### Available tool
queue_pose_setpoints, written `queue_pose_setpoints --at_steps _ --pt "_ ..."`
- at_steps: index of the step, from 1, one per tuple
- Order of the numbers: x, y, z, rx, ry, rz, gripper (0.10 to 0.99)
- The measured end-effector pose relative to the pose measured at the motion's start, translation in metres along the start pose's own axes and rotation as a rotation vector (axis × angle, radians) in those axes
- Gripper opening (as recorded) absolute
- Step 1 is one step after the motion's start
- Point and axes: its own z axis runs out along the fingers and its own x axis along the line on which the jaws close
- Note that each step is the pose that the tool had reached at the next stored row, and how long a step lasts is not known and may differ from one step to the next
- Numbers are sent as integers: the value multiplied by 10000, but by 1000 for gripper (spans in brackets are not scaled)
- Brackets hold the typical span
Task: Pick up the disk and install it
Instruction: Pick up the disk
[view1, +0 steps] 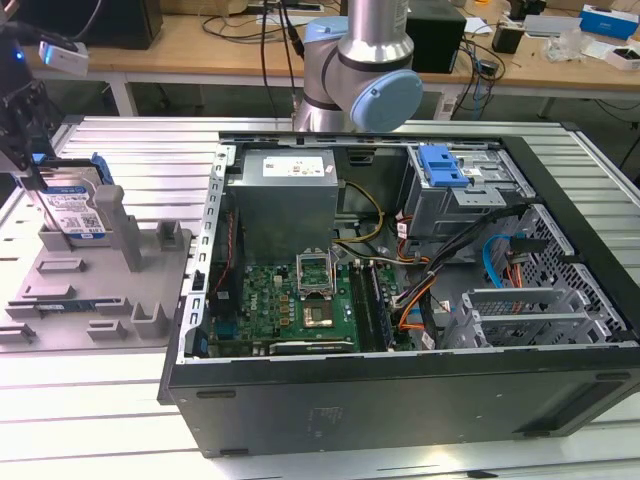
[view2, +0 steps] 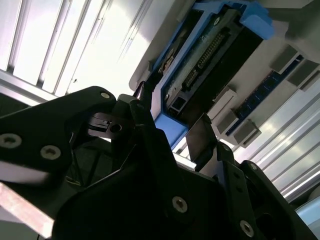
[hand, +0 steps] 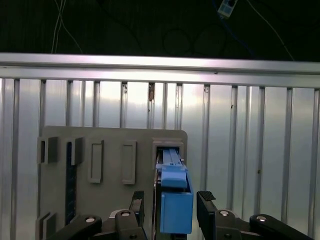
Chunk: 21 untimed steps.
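Nearest the exterior camera, you are looking at the dark near wall of the open computer case (view1: 400, 400), which is lying on its side on the slatted metal table (view1: 90, 400). Just beyond that wall, the green motherboard (view1: 290, 300) is lying flat inside.

Toward the exterior view's left, beside the case, the grey fixture tray (view1: 60, 290) is sitting on the table. The disk (view1: 72, 210) is standing upright in a slot toward the tray's far side, showing you its white-and-blue label. The gripper (view1: 45, 172) is hanging over the disk's top edge.

The first wrist view is giving you the look straight down. There the gripper (hand: 172, 205) is straddling the disk (hand: 175, 200), with its fingers (hand: 205, 202) spread just wider than the blue carrier and a thin gap showing on each side.

The second wrist view is adding the disk (view2: 200, 55) seen along its connector row, with the gripper (view2: 172, 125) flanking the carrier's blue corner.

Farther back inside the case, the blue latch (view1: 443, 165) is sitting atop the grey drive cage (view1: 470, 200). Farthest off, the arm (view1: 355, 70) is standing in front of a wooden bench (view1: 200, 50).
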Motion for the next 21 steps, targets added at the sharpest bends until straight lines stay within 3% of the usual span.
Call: queue_pose_setpoints --at_steps 3,4,21 --pt "-1 2 18 -2 0 -2 463" --pt "-1 4 23 -1 1 -2 392" --pt "-2 14 52 1 0 -7 369"
